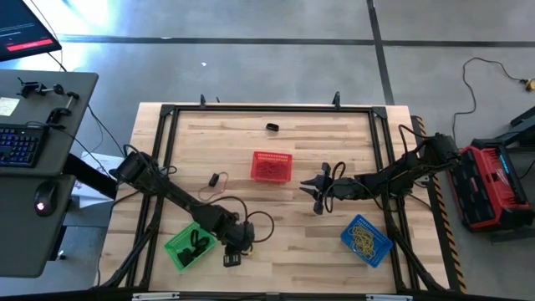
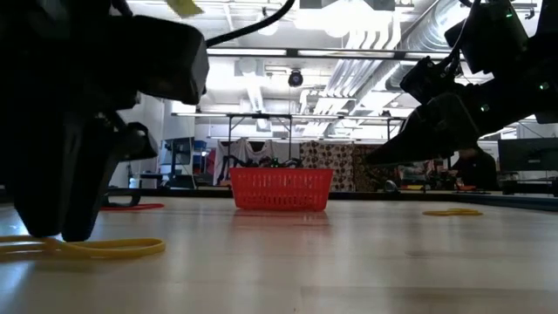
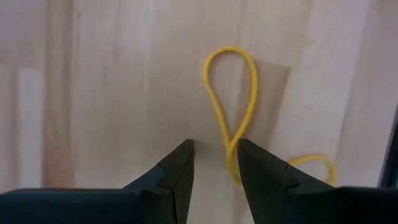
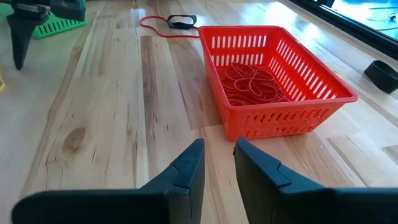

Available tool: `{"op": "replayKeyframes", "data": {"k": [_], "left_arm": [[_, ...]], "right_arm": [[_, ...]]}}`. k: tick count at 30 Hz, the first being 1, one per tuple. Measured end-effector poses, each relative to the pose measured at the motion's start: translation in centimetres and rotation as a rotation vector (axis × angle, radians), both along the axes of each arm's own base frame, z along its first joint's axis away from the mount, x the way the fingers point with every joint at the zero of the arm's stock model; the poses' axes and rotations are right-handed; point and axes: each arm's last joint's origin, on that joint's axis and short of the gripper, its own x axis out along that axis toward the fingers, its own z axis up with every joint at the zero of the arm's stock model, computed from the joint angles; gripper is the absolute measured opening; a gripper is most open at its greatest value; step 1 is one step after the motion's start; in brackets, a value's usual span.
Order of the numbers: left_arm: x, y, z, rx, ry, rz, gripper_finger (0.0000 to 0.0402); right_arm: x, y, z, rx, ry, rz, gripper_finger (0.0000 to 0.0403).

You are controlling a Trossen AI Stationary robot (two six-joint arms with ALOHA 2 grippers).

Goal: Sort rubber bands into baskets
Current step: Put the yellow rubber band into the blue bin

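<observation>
A yellow rubber band (image 3: pixel 230 93), twisted into a figure eight, lies flat on the table near its near edge; it also shows in the low view (image 2: pixel 96 249). My left gripper (image 3: pixel 215 155) (image 1: pixel 234 251) points down at it and is open by a narrow gap, with the band's crossing in the gap beside one finger. It stands right of the green basket (image 1: pixel 191 245), which holds black bands. The red basket (image 1: pixel 272 165) holds red bands (image 4: pixel 249 81). The blue basket (image 1: pixel 366 239) holds yellow bands. My right gripper (image 1: pixel 316 194) (image 4: pixel 219 155) is open and empty, above the table right of the red basket. My left gripper stands over the band's crossing (image 3: pixel 231 148), fingers pointing down from above. The band runs close along the inner side of one fingertip (image 3: pixel 249 163). I cannot tell whether that finger touches it. The band lies flat on the table.
A red band and a black band (image 1: pixel 216 180) lie left of the red basket, also seen in the right wrist view (image 4: pixel 171 23). A black band (image 1: pixel 272 127) lies near the far edge. Another yellow band (image 2: pixel 452 212) lies on the table. Bare wood lies between the baskets.
</observation>
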Motion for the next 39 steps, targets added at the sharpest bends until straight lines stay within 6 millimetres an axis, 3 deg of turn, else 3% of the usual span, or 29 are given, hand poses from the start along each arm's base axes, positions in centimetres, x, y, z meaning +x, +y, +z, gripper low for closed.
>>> {"op": "replayKeyframes", "data": {"k": [7,14,19,22,31,39], "left_arm": [[0.1,-0.5,-0.6,-0.021,-0.008,-0.02,0.0107],[0.1,-0.4,-0.8,0.009,-0.016,-0.055,0.0019],[-0.1,-0.2,-0.4,0.027,-0.022,-0.079,0.0004],[-0.5,0.6,0.8,0.079,-0.034,-0.07,0.0001],[-1.2,2.5,7.0,0.193,-0.278,-0.002,0.0],[0.0,4.3,8.5,0.433,-0.477,0.098,0.0]], "right_arm": [[0.0,0.0,0.0,-0.001,0.0,-0.002,0.0078],[0.0,0.0,0.0,-0.002,0.0,-0.003,0.0078],[0.0,0.0,0.0,-0.002,0.0,-0.004,0.0078],[0.0,0.0,0.0,-0.002,0.0,-0.004,0.0078],[0.3,0.1,0.7,0.006,-0.068,0.026,0.0078],[1.6,1.3,2.5,-0.003,-0.172,0.104,0.0092]]}}
